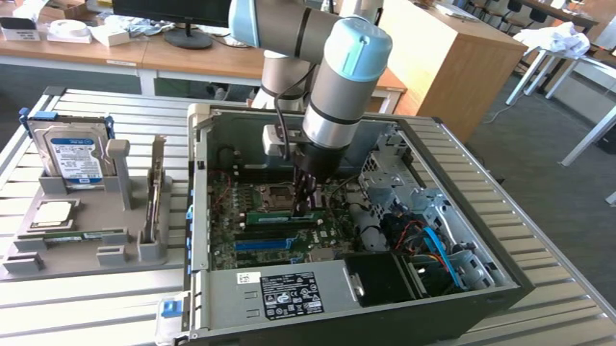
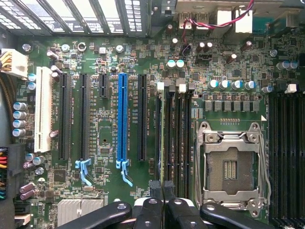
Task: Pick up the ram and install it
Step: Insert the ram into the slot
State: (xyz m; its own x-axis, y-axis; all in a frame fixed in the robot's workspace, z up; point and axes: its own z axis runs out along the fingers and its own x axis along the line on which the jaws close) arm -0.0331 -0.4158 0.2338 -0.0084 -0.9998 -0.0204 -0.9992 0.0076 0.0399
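Note:
The ram [image 1: 279, 215] is a thin green stick lying along the memory slots of the motherboard [image 2: 105, 138], beside the empty processor socket [image 2: 231, 167]. My gripper [image 1: 306, 204] reaches straight down into the open computer case [image 1: 481, 288] and stands over the ram, toward one end. In the wrist view the ram [image 2: 162, 129] shows edge-on as a thin line running away from my gripper [image 2: 162, 187], whose black fingertips [image 2: 155, 187] are pressed together on it. Whether the stick is fully seated in its slot I cannot tell.
A long blue slot [image 2: 122, 119] and black expansion slots lie beside the memory slots. Cables and a drive cage [image 1: 423, 238] crowd the case's right side. On the exterior view's left, a grey tray [image 1: 91, 209] holds a hard drive [image 1: 75, 155], a silver processor chip [image 1: 50, 213] and another green stick [image 1: 77, 236].

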